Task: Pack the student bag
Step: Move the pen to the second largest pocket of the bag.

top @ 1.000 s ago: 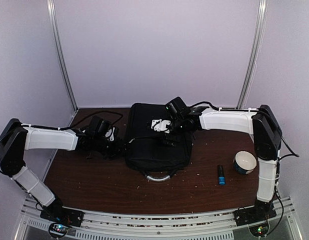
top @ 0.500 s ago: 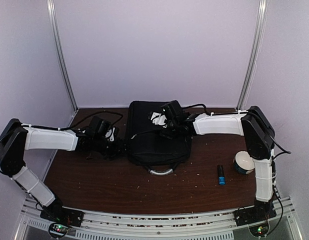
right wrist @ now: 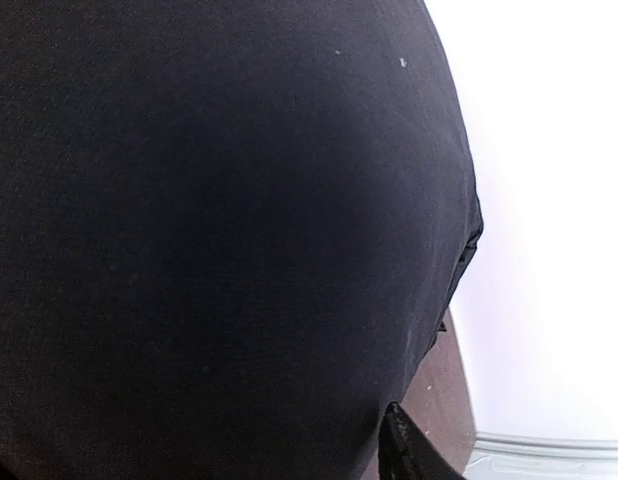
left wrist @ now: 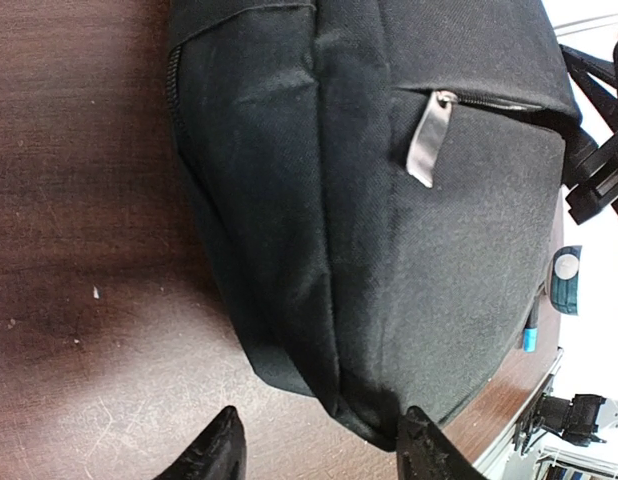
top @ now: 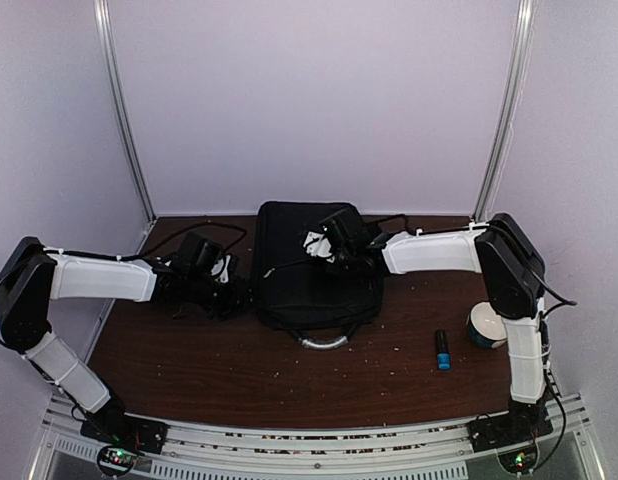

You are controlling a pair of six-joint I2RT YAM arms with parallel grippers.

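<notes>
The student bag lies flat in the middle of the table, a black backpack with its grey loop handle toward the near edge. My left gripper is at the bag's left side. In the left wrist view its jaws stand apart; a folded corner of the bag rests by the right fingertip, and bare table shows beside the left one. A grey zipper pull hangs on the bag's front pocket. My right gripper presses down on the bag's top. Black fabric fills its view, where only one finger shows.
A blue marker lies on the brown table right of the bag. A small bowl-like object stands beside the right arm. Cables run along the two arms.
The right arm has moved slightly left over the bag, coming down onto the fabric. The bag's handle has shifted slightly away from the near edge. The left arm has held still.
</notes>
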